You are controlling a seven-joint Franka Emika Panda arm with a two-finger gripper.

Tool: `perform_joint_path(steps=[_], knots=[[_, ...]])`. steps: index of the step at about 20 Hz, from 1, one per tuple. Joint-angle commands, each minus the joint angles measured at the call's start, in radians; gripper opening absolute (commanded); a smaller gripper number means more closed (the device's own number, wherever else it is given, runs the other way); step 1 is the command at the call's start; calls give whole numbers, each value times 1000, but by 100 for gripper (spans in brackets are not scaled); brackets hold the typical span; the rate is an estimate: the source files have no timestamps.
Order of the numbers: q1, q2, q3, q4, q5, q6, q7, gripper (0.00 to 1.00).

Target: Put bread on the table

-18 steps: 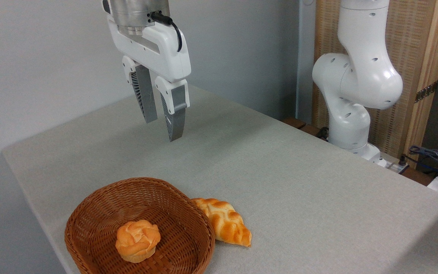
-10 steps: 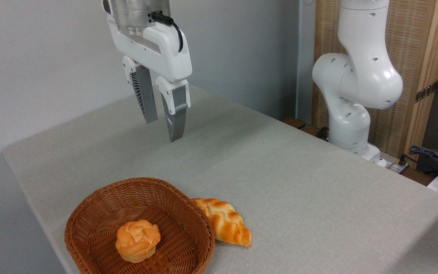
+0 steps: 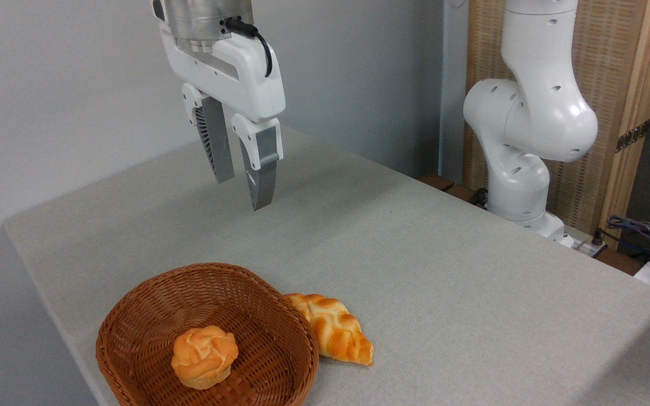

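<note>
The bread [image 3: 204, 357], a small round golden-orange bun with a folded rose-like top, sits inside the brown wicker basket [image 3: 139, 316] at the lower left. The basket rests on the grey-beige table [image 3: 443, 282]. My gripper [image 3: 243, 194] hangs high above the table's far left part, well behind and above the basket. Its grey fingers [image 3: 262, 177] point down with a gap between them and hold nothing.
A longer braided pointed loaf [image 3: 333, 328] lies on the table against the basket's right side. The arm's white base [image 3: 519, 158] stands beyond the table's far right edge, with cables [image 3: 641, 231] beside it. A wall runs behind the table.
The gripper has not moved; the bun, basket and loaf have not moved.
</note>
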Motion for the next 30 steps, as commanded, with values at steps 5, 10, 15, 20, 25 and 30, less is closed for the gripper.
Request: perform_joint_path(steps=[5,10,15,20,25,30], knots=[[-9,9,14,19,0,-24,14,100],[-8,20,14,19,8,18,173,100],[-6,38,15,10,9,101,217,100],[-6,73,15,-16,13,187,213,100],[2,141,24,-123,14,458,213,100],[40,221,24,-164,13,568,217,100]])
